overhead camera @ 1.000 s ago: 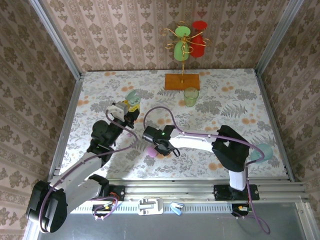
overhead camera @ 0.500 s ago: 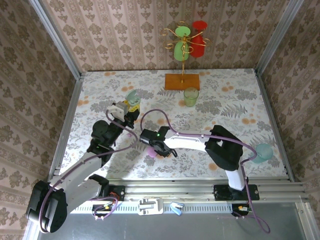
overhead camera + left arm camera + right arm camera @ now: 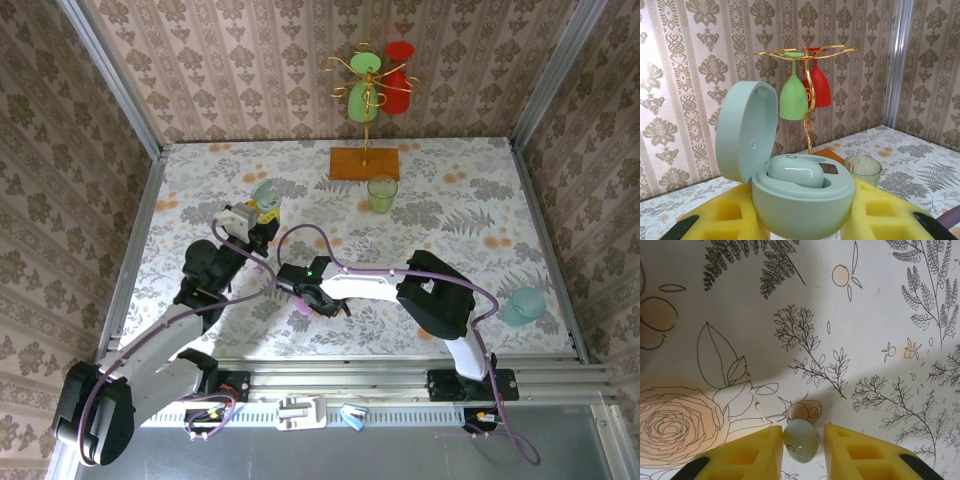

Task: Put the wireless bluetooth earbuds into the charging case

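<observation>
R gripper (image 3: 803, 436) slid left over the last sec and its jaws narrowed around a loose bud (image 3: 800, 441) on the table (image 3: 865, 315). Sliver of gap on one side, so can't tell if it's pinched yet. L gripper (image 3: 802, 220) is clamped on the open case (image 3: 800, 205), seated bud (image 3: 792, 172) inside. Looks like pickup's under way, insert comes next.

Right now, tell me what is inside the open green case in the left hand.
One pale green earbud lies in the case, with a dark patch beside it. The front rim hides how deep the wells go; the raised lid holds nothing.
</observation>
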Tool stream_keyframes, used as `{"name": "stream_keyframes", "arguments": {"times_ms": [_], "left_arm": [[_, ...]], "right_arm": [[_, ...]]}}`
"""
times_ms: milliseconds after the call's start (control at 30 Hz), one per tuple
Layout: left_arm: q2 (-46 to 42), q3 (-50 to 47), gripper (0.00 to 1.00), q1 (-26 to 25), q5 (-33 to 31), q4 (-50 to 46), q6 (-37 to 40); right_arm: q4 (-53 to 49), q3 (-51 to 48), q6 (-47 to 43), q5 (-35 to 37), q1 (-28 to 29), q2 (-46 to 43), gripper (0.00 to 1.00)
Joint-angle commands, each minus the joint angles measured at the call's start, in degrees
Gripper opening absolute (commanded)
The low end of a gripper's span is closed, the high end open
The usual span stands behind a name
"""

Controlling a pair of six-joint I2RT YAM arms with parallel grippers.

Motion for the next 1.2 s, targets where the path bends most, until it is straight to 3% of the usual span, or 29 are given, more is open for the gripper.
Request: {"name": "stream_keyframes", "arguments": {"times_ms": [0,300,367,633,833,1167], "left_arm": [[-0.73,1.74,0.10,0.54,0.05,1.03,1.05],[-0.98,1.34,0.10,0.54,0.06,1.08,0.90],[-0.97,1.26,0.10,0.51,0.04,1.09,0.97],[-0.10,1.00,0.10,0.52,0.71,1.27,1.41],[3.96,0.46,0.10,0.47,5.40,5.81,1.69],[10.95,1.64,0.10,-1.59,20.66,10.02,8.29]], "right_arm": [[-2.26,1.36,-1.00,2.30,0.28,1.57,0.26],[-1.51,0.44,-0.98,1.74,0.05,2.99,0.26],[-1.60,0.30,-0.38,2.35,0.05,2.60,0.21],[3.10,-3.70,2.38,-1.57,-2.02,-7.06,0.20],[9.24,-9.53,4.32,-10.96,-7.14,-18.10,0.21],[29.89,-23.35,13.80,-41.00,-21.82,-40.94,0.22]]}}
